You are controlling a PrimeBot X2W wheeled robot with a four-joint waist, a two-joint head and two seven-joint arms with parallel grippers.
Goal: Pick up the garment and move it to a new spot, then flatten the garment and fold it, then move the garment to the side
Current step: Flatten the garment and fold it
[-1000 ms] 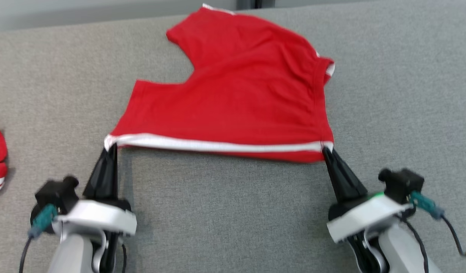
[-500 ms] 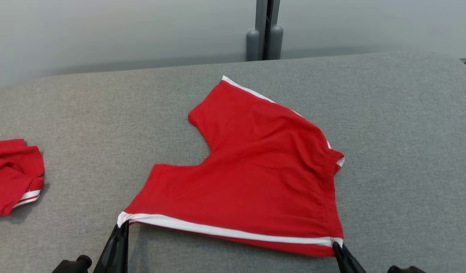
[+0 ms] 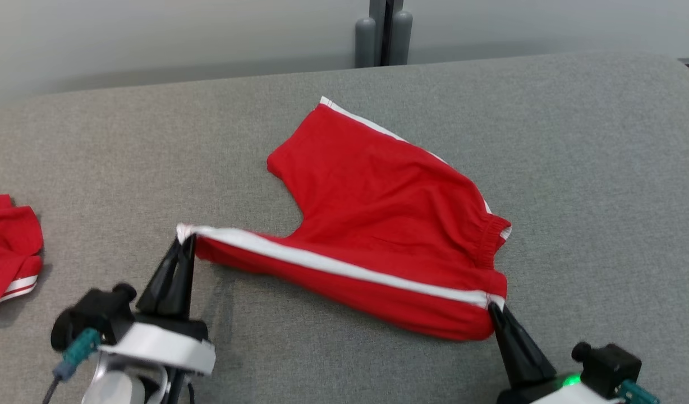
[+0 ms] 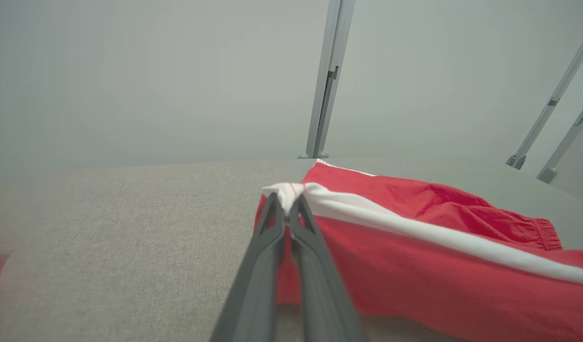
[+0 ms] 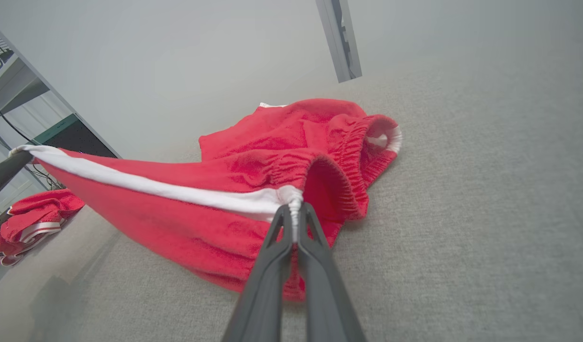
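While the dark-fingered left gripper [image 3: 186,242] and right gripper [image 3: 492,307] clamp the white-striped edge [image 3: 333,264], the red cloth shorts [image 3: 389,207] stretch taut for folding.

Looking over a grey fabric table [image 3: 574,168] with rounded far corners. Finding a red cloth [image 3: 10,241] with white stripes lying bunched on it at nine o'clock, partly cut off at the view's edge. Seeing a grey post [image 3: 401,36] standing at twelve o'clock beyond the far edge, against a pale wall [image 3: 154,39].
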